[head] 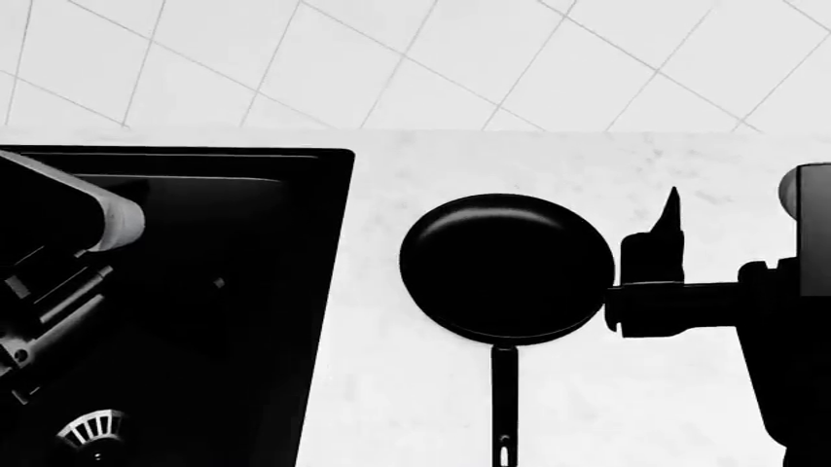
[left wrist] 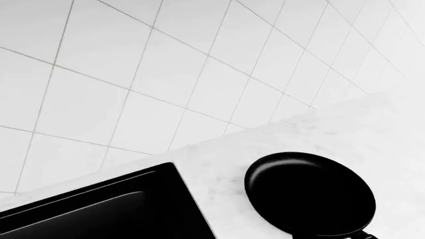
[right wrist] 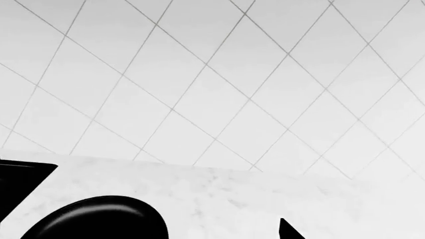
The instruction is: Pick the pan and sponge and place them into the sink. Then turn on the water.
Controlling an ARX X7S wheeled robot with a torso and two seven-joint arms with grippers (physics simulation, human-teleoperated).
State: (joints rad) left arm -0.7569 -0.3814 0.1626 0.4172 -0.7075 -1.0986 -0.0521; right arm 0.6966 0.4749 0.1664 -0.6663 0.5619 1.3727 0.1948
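In the head view the right pincer (head: 656, 258) sits just beside the right rim of the pan (head: 507, 268), its dark body reaching in from the right arm at the edge of the view; one pointed fingertip (head: 670, 209) stands up above the block, and only that one finger shows clearly, so whether the pincer is apart or together cannot be told, and whether it touches the pan rim or merely sits next to it is also unclear. The right wrist view shows a single dark finger tip (right wrist: 287, 230) at the lower edge, near the pan (right wrist: 99, 219), with nothing between them but pale marble. The left pincer cannot be made out: the left arm (head: 58, 263) crosses the sink at the left of the head view, but its working end is lost against the black basin, so its state cannot be told either. The pan lies flat on the white marble tabletop (head: 389, 409), to the right of the sink (head: 318, 292) and apart from it, its long thin handle (head: 504, 399) pointing toward the robot; the pan holds nothing. The sink basin is black, with a round silver drain strainer (head: 91, 428) near its lower left corner. In the left wrist view the pan (left wrist: 309, 194) lies beside the sink's corner (left wrist: 133, 204) on the tabletop, with the white tiled wall (left wrist: 166, 64) behind.
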